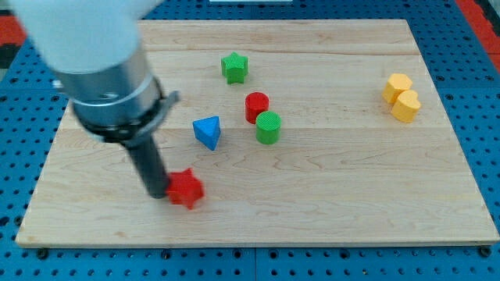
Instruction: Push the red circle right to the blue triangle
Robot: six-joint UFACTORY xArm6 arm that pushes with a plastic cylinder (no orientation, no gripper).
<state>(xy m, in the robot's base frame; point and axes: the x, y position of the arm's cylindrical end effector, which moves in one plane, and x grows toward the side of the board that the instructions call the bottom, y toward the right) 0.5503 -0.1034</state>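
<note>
The red circle (256, 106) stands near the middle of the wooden board, touching the green circle (268, 127) at its lower right. The blue triangle (208, 131) lies to the lower left of the red circle, a short gap apart. My tip (158, 193) is at the view's lower left, right against the left side of a red star (186, 188), well below and left of the blue triangle.
A green star (234, 67) sits above the red circle. Two yellow blocks (401, 97) touch each other at the view's right. The board's edge (234, 243) runs along the bottom; blue pegboard surrounds it.
</note>
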